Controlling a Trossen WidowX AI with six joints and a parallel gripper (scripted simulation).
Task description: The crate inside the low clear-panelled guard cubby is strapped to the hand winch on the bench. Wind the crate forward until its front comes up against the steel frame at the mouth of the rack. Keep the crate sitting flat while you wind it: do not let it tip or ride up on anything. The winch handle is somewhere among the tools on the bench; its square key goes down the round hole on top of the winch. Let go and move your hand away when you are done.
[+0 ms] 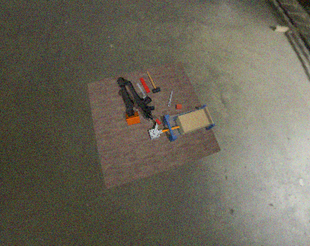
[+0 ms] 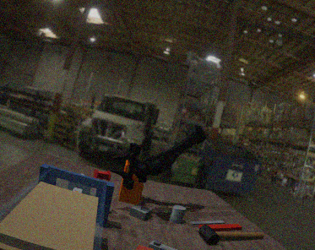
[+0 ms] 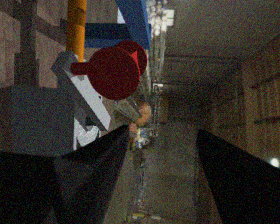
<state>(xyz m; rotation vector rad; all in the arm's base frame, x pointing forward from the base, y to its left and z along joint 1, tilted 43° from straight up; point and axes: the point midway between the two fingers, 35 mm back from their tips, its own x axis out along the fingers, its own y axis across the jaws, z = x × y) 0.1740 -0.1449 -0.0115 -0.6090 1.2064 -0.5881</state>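
The tan crate [image 1: 193, 120] [image 2: 50, 215] sits flat inside the cubby, behind the blue steel frame [image 1: 169, 125] [image 2: 75, 182] at its mouth. An orange strap [image 1: 170, 130] [image 3: 76, 25] runs from it to the grey-white winch [image 1: 156, 133] [image 3: 41, 120]. The red winch handle [image 1: 158, 121] [image 3: 113, 70] shows at the top of the winch, its round knob just beyond my left finger. My gripper [image 1: 151, 116] [image 3: 162, 132] is open beside the winch, with nothing between the fingers. In the exterior view the winch is hidden behind the frame.
The arm's orange base [image 1: 133, 120] [image 2: 131, 192] stands left of the winch. A hammer [image 1: 152, 83] [image 2: 219, 234], a red bar [image 1: 145, 85] [image 2: 225, 226], a grey cylinder [image 2: 177, 213], a wrench [image 1: 170, 98] and a small red block [image 1: 179, 106] lie at the back of the bench.
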